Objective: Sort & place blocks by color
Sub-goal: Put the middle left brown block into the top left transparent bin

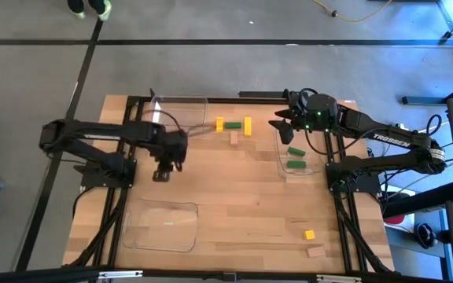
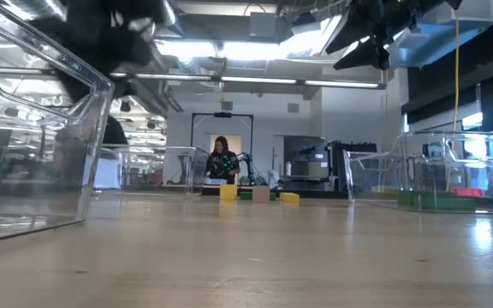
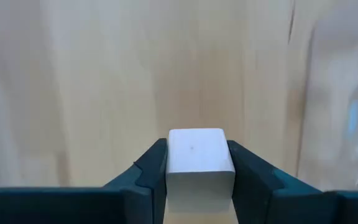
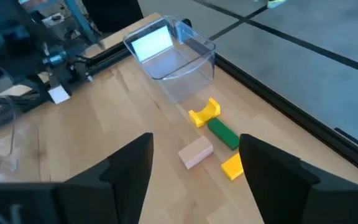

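Left gripper (image 3: 197, 180) has its 2 fingers pinching a tan block (image 3: 199, 158), squarely on opposite faces, hanging well above the table (image 1: 234, 204).

Big to small, everything placed off the table's middle:
- 3 clear trays. Back tray (image 1: 181, 112) sits at the far edge left of middle, front tray (image 1: 162, 226) near the front-left, right tray (image 1: 296, 153) right of middle with 2 green blocks (image 1: 296, 152) in it.
- Right gripper (image 4: 194, 158) hovers over the far-right part by the right tray, fingers spread, nothing between them. Looks like it's just waiting.
- Loose cluster behind the middle: 2 yellow blocks (image 1: 248, 126), a green bar (image 1: 233, 125), a tan block (image 1: 234, 138).
- Front-right corner: a small yellow block (image 1: 309, 234) and another tan block (image 1: 315, 251).

How I'd do this step: grip looks centered, so lift straight up before swinging, clear the tray wall with room to spare, and only let go low over the tray floor so the block doesn't bounce. Which empty tray is meant for tan, I can't tell; the front one is close.

Pose: left arm reaches in from the left side toward the middle, wrist pointed down at the wood between the back and front trays.
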